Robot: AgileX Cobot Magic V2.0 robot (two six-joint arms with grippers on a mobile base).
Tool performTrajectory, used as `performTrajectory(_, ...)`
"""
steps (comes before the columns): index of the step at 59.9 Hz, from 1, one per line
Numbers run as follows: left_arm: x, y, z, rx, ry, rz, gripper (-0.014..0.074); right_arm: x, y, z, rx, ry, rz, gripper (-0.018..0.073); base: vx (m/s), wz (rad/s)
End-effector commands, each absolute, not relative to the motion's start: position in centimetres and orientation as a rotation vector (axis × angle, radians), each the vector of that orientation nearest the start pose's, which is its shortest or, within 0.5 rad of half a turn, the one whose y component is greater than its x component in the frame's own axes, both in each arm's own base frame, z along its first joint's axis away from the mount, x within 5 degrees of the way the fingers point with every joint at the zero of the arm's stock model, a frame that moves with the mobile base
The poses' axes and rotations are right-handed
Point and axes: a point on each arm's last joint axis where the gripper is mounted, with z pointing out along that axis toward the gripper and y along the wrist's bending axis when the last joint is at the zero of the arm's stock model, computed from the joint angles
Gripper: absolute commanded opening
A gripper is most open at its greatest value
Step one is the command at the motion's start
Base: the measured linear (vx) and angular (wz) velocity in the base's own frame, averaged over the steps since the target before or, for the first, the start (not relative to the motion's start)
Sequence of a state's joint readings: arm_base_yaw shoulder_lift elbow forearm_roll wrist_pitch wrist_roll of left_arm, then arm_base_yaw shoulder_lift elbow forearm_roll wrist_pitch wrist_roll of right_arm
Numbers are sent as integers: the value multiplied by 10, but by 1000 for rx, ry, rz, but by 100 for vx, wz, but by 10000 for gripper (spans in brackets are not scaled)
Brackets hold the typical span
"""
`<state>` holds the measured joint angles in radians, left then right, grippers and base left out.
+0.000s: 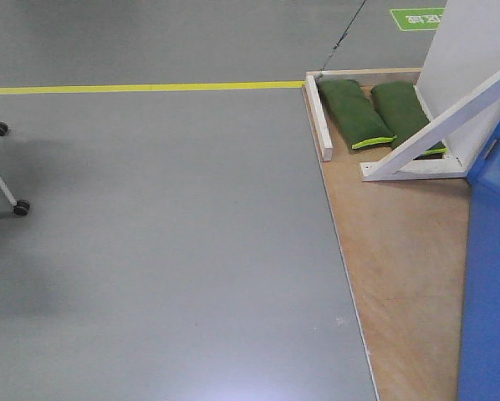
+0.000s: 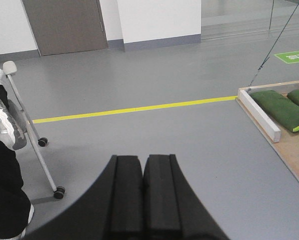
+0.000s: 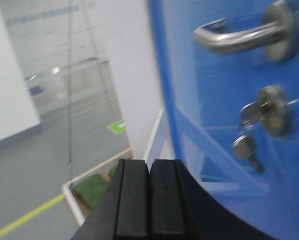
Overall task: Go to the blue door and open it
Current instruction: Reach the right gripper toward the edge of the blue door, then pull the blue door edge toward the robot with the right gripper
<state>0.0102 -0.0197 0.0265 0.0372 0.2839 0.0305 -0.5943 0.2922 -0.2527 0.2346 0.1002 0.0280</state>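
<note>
One blue door (image 3: pixel 199 95), upright, lever handle (image 3: pixel 234 37) horizontal

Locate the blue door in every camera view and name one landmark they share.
Front view: blue door along the right edge, down to the lower right corner.
Left wrist view: not in it.
Right wrist view: fills the right half, lever handle at top right.
Shared landmark: green bags, seen in all three.

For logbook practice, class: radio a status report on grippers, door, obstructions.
Left gripper shut, empty. Right gripper shut, empty, low-left of handle, not touching. Door close ahead, keys in lock. Nothing between gripper and handle.
</note>
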Motion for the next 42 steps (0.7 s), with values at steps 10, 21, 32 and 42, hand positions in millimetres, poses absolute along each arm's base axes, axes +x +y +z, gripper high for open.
performTrajectory(10,55,1,186,40,1688,50,70,57,-89,350,951,1070,-458,2,0,0)
performTrajectory(21,55,1,186,40,1688,50,70,49,-126,379,1036,893,-631,2,0,0)
performTrajectory(32,55,1,186,40,1688,50,70,49,-166,401,1068,813,-732,2,0,0)
performTrajectory(42,55,1,186,40,1688,50,70,62,-204,419,1078,816,-736,2,0,0)
